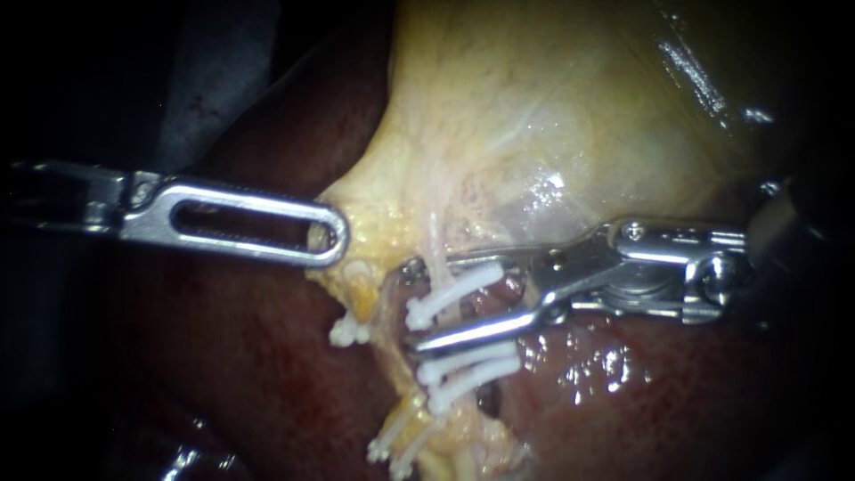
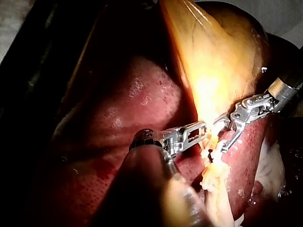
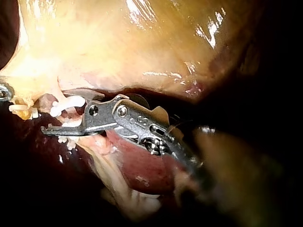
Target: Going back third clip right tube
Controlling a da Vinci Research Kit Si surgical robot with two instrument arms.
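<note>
White clip [image 1: 454, 289] on the right tube [image 1: 435, 249] lies mid-frame in the endoscope view between my right instrument's [image 1: 411, 305] parted jaws, while the left wrist view also shows my left instrument [image 2: 203, 128] clenching the gallbladder [image 2: 213, 61]

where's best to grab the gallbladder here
The gallbladder is probably best gripped at its narrow yellowish lower corner, from the view's left, where the left instrument holds it: it tapers to a thin fold there; the body above is broad and smooth.
</note>
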